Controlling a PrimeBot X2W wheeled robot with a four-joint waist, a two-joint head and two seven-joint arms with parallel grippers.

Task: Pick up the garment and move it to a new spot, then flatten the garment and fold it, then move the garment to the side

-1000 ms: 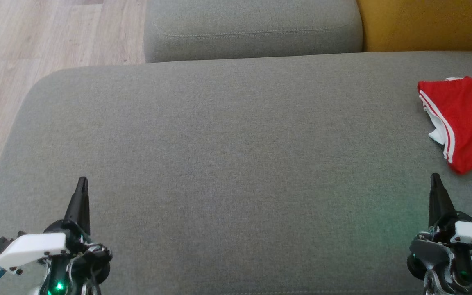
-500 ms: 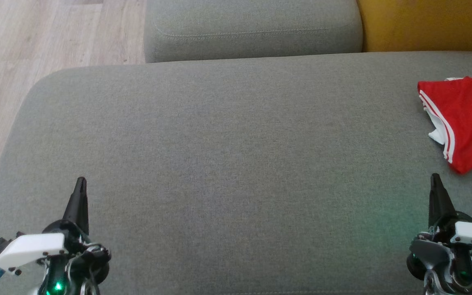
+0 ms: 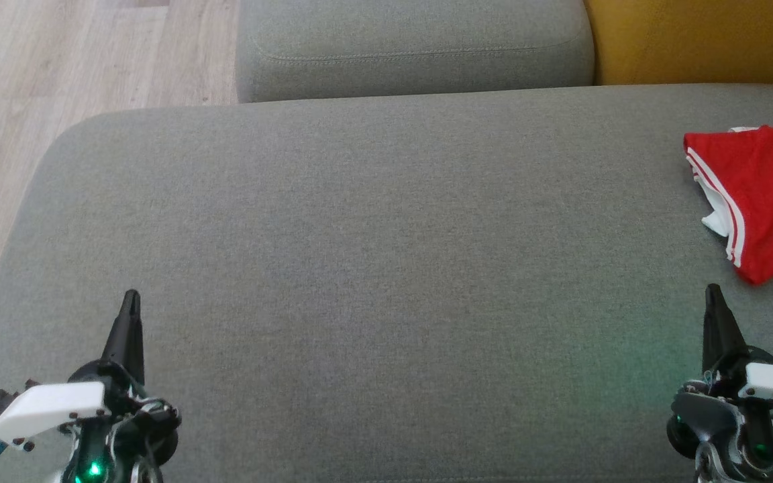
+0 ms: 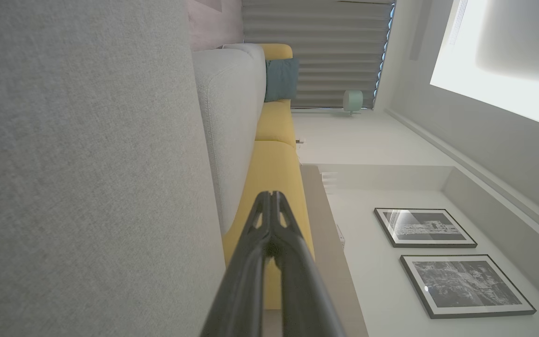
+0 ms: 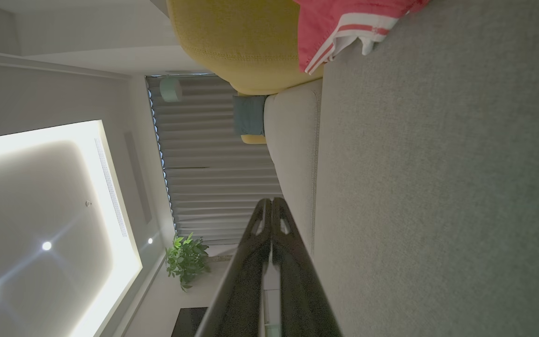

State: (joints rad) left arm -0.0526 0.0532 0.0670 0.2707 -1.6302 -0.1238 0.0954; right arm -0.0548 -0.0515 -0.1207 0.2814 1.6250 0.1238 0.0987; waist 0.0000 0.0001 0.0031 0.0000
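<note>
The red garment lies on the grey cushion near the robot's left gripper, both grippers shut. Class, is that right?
No: the head view shows the red garment near the right gripper, not the left gripper. It lies on the grey cushion, both grippers shut.

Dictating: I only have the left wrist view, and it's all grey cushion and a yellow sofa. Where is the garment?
Observer: The red garment lies on the grey seat cushion at the robot's far right, partly cut off by the head view's edge.
Operator: Is the right tool on it?
Observer: No. The right tool is shut and empty. In the head view it sits just below the garment, apart from it.
Operator: Does the garment lie flat?
Observer: Not quite. Its white-striped edge, turned toward the cushion's middle, gapes and shows white lining.
</note>
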